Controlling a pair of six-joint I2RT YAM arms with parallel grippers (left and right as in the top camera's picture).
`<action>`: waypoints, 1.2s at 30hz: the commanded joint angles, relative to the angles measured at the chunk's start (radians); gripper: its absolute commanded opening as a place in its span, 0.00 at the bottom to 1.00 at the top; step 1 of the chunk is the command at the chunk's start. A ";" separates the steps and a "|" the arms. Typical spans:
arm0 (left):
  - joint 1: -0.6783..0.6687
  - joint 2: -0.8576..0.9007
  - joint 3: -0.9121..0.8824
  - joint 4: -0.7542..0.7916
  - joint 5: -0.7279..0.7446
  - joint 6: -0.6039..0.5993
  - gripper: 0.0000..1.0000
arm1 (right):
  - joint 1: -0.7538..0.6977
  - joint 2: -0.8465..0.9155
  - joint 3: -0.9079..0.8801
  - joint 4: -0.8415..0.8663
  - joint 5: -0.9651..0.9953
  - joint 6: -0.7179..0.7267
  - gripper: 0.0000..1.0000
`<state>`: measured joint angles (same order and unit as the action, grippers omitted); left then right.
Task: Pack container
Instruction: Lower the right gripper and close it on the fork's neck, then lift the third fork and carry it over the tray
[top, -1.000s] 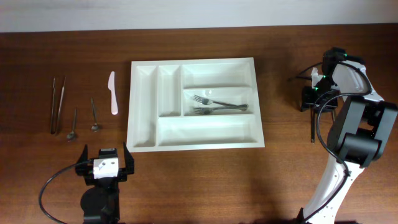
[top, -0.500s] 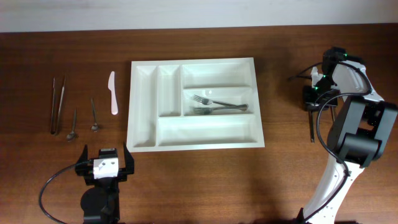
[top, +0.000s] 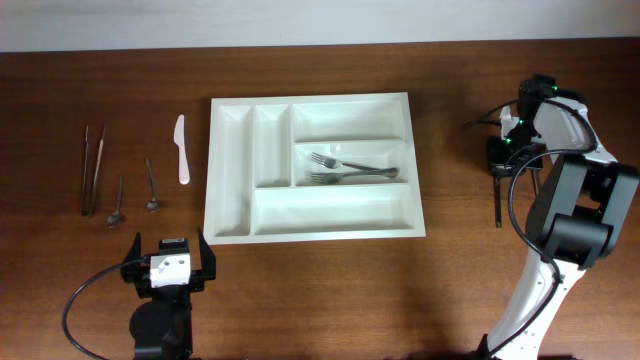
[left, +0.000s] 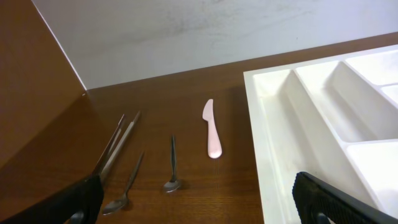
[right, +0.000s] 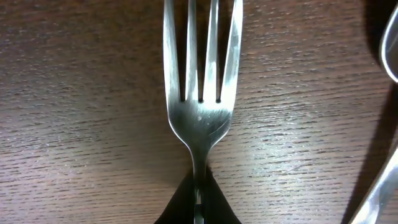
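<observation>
The container (top: 232, 165) is a big white cutlery tray in the middle of the table, with two forks (top: 352, 170) in its middle long compartment. It also shows at the right of the left wrist view (left: 273, 124). My right gripper (top: 504, 168) is at the far right of the table. It is shut on the neck of a metal fork (right: 200, 93), whose handle (top: 497, 205) points toward the front edge. The fork is low over the wood. My left gripper (left: 199, 211) is open and empty, in front of the tray's left corner (top: 168, 266).
Left of the tray lie a pale knife (top: 181, 150) (left: 212, 130), two small spoons (top: 152, 188) (top: 118, 203) (left: 172, 168) and two long metal chopsticks (top: 92, 168) (left: 118, 146). Another metal utensil (right: 387, 50) lies just right of the held fork.
The fork's handle in my right gripper has swung slightly to the left. The left arm and the tray have not moved.
</observation>
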<state>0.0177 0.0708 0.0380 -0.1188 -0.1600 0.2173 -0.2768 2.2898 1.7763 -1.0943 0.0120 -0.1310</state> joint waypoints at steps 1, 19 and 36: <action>-0.005 -0.008 -0.006 0.003 0.010 0.008 0.99 | 0.002 0.028 -0.003 -0.002 0.049 -0.020 0.04; -0.005 -0.008 -0.006 0.003 0.010 0.008 0.99 | 0.074 0.026 0.373 -0.280 -0.042 -0.267 0.04; -0.005 -0.008 -0.006 0.003 0.010 0.008 0.99 | 0.455 0.026 0.584 -0.418 -0.046 -0.593 0.04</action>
<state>0.0177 0.0708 0.0380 -0.1188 -0.1600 0.2173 0.1200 2.3157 2.3413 -1.5032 -0.0200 -0.6186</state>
